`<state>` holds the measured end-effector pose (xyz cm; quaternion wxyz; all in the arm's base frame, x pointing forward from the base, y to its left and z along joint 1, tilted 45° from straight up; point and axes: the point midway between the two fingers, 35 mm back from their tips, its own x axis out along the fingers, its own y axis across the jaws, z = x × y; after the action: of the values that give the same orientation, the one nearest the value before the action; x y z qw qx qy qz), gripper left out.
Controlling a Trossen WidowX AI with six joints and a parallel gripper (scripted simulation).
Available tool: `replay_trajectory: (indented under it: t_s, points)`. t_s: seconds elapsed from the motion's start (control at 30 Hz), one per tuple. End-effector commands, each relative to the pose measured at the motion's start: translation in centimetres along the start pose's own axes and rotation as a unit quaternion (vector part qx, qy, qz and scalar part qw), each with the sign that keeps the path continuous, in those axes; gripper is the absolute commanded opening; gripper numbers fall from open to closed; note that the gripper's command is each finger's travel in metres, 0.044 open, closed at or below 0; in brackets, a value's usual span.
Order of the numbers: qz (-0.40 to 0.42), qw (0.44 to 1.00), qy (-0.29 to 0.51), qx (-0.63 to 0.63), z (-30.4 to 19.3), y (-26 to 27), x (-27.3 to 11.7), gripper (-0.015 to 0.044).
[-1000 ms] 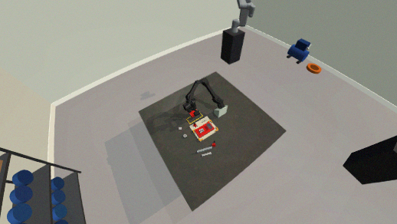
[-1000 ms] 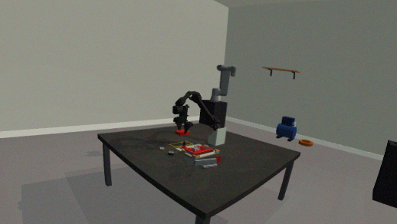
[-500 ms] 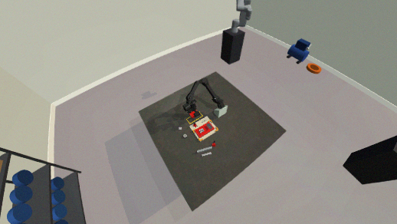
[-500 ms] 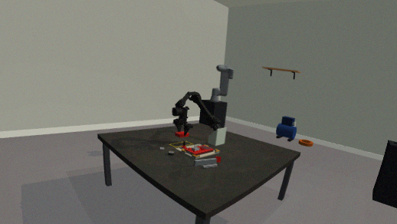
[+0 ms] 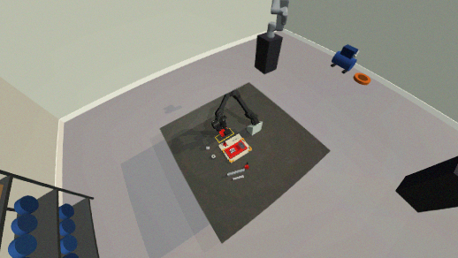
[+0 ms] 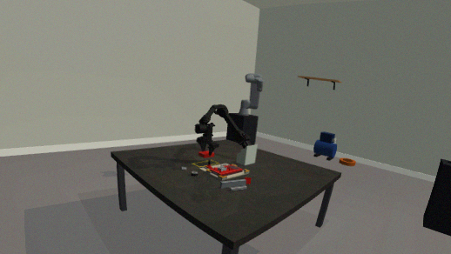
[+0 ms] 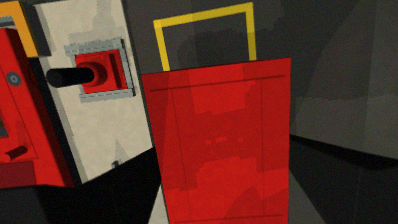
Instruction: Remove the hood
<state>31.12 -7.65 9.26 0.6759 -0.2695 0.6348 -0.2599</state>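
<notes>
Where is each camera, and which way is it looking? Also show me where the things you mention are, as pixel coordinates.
Top: high above the room, looking steeply down at the table [image 5: 274, 177] [image 6: 174, 174]; the black arm [image 5: 242, 102] [image 6: 221, 110] and its gripper [image 5: 222, 131] [image 6: 206, 150] show.

Exterior: higher than the tabletop, off to one side, looking across and slightly down; arm and gripper show again.

Wrist: on the arm near the gripper, looking down past the red hood [image 5: 222, 132] [image 6: 206, 154] [image 7: 225, 140]; dark gripper parts show at the lower sides.

Top and exterior share the whole arm and the blue machine [image 5: 345, 59] [image 6: 326, 148].
</notes>
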Motion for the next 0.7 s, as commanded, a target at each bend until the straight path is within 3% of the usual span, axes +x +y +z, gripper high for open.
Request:
replay_trajectory:
  t_s: [0.0,0.67]
  points:
    - [-0.003,1.000,0.001,-0.004,-0.1,0.0,0.5,0.0000]
    - [-0.004,1.000,0.001,-0.004,-0.2,-0.1,2.4,0.0000]
